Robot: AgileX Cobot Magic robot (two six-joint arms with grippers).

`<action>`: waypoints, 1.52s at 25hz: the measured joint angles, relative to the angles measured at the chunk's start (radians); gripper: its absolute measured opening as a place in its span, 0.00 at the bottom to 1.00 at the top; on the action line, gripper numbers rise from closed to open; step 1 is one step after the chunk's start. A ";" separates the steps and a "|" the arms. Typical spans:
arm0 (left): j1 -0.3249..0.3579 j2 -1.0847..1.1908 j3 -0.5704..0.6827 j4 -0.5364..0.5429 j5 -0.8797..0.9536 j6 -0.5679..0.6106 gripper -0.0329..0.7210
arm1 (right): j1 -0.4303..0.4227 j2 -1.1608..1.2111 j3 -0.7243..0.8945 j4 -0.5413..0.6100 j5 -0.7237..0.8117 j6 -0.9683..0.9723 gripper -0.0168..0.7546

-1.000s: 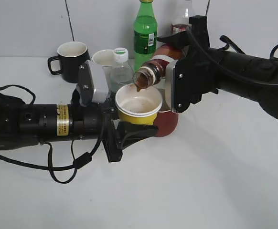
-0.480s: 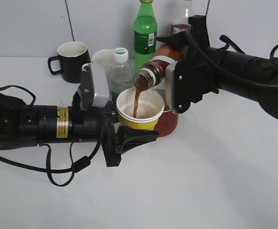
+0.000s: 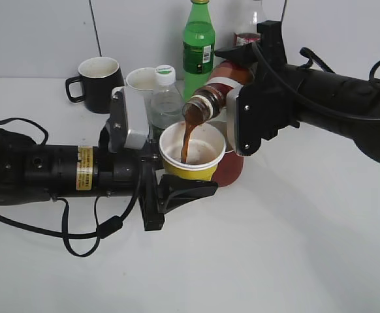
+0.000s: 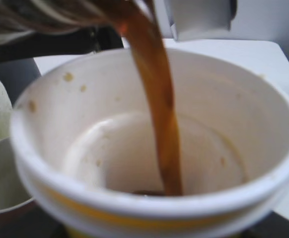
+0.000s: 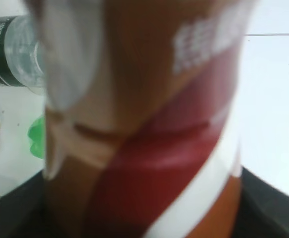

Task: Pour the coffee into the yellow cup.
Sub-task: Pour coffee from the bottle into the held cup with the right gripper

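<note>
The coffee bottle [image 3: 217, 91] was tipped over the yellow cup [image 3: 191, 155] at mid-table, a brown stream falling inside. The right claw [image 3: 245, 98] gripped the bottle, the left claw [image 3: 177, 189] gripped the cup. Pouring seemed under way; next, I judged, the bottle should be righted before the cup overfilled.

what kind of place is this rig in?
Likely a lab test bench, not a kitchen: a bare white table against a plain panelled wall, with drink props lined up at the back, such as a green bottle and a black mug.
</note>
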 joint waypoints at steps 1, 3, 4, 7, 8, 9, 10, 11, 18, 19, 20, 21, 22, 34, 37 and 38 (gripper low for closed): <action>0.000 0.000 0.000 0.000 0.000 0.000 0.61 | 0.000 0.000 0.000 0.000 0.000 -0.001 0.67; -0.001 0.000 0.001 0.002 -0.004 0.000 0.61 | 0.000 0.000 0.000 0.000 0.000 -0.003 0.67; -0.001 0.000 0.001 0.002 -0.004 0.000 0.61 | 0.000 0.000 0.000 0.000 0.000 -0.003 0.67; -0.001 0.000 0.001 0.002 -0.005 0.000 0.61 | 0.000 0.000 0.000 0.000 0.000 -0.005 0.67; -0.001 0.000 0.001 0.002 -0.005 0.000 0.61 | 0.000 0.000 0.000 0.000 0.000 -0.005 0.67; -0.001 0.000 0.001 0.002 -0.005 0.000 0.61 | 0.000 0.000 0.000 0.000 0.000 -0.005 0.67; -0.001 0.000 0.001 0.002 -0.005 0.000 0.61 | 0.000 0.000 0.000 0.000 0.000 -0.007 0.67; -0.001 0.000 0.001 0.002 -0.005 0.000 0.61 | 0.000 0.000 0.000 0.000 0.000 -0.007 0.67; -0.001 0.000 0.001 0.002 -0.006 0.000 0.61 | 0.000 0.000 0.000 0.000 0.000 -0.032 0.67; -0.001 0.000 0.001 0.002 -0.006 0.000 0.61 | 0.000 0.000 0.000 0.000 -0.001 -0.033 0.67; -0.001 0.000 0.001 0.002 -0.006 0.000 0.61 | 0.000 0.000 0.000 0.000 -0.001 -0.034 0.67; -0.001 0.000 0.001 0.002 -0.006 0.000 0.61 | 0.000 0.000 0.000 0.000 -0.001 -0.034 0.67; -0.001 0.000 0.001 0.002 -0.006 0.000 0.61 | 0.000 0.000 0.000 0.000 -0.001 -0.035 0.67; -0.001 0.000 0.001 0.003 -0.006 0.000 0.61 | 0.000 0.000 0.000 0.012 -0.002 -0.036 0.67; -0.001 0.000 0.001 0.003 -0.006 0.000 0.61 | 0.000 0.000 0.000 0.019 -0.003 -0.037 0.67; -0.001 0.000 0.001 0.004 -0.006 0.000 0.61 | 0.000 0.000 0.000 0.020 -0.003 -0.037 0.67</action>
